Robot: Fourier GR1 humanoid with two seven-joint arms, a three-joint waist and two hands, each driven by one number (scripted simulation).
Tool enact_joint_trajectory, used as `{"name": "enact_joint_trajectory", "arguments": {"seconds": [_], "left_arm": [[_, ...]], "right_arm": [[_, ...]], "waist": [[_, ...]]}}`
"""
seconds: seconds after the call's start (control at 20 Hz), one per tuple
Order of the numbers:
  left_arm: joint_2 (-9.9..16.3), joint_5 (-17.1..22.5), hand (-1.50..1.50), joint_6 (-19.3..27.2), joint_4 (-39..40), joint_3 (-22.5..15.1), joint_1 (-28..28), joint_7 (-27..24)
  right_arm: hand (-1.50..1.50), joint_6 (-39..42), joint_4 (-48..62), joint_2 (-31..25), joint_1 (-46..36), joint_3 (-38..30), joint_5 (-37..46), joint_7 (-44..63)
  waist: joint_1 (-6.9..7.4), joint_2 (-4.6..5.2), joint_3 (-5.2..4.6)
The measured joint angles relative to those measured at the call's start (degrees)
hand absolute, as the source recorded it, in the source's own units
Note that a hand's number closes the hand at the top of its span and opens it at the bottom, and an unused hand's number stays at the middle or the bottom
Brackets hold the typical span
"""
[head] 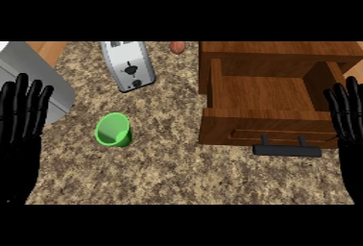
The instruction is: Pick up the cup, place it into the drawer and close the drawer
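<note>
From my seat I see the green cup (113, 130) standing on the speckled granite counter (177, 173), its mouth tipped toward me, well to the left of the wooden drawer (266, 103). That drawer is pulled out of its wooden cabinet (280, 53), and its bare wooden floor shows inside. Its black handle (287, 150) sticks out from the front panel, on the side nearest me. Neither hand touches the cup. My left hand (21, 120) rests far to the left of the drawer, at the view's left edge, fingers straight and spread upward, holding nothing. My right hand (349, 117) rests just right of the drawer's front corner, at the view's right edge, fingers likewise straight and apart, holding nothing. Beyond the cup and left of the drawer lies a silver toaster (129, 65), side panel facing up. A small reddish-brown object (177, 46) sits by the cabinet's far left corner; I cannot tell what it is. A grey slab (35, 77) fills the far left corner.
</note>
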Motion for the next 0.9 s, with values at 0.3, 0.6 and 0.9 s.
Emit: {"name": "enact_joint_trajectory", "arguments": {"seconds": [0.3, 0.6, 0.9], "left_arm": [[2.4, 7.7, -1.50, -7.4, 4.3, 1.6, -2.4, -2.9], [1.6, 19.2, -1.50, -12.3, 11.3, 2.3, -5.3, 1.0], [1.9, 23.0, -1.50, -14.6, 13.6, 3.5, -7.1, 3.0]], "right_arm": [[-1.50, 0.2, -0.2, 1.6, -1.0, 2.4, -0.1, 0.6], [-1.50, 2.4, 1.0, 2.4, -1.6, 2.7, -5.7, 3.4], [-1.50, 2.4, 1.9, 2.5, -4.0, 1.9, -6.8, 5.2]], "waist": [[-1.69, 1.04, 0.07], [-2.10, 1.31, 0.10], [-1.98, 1.27, 0.13]]}}
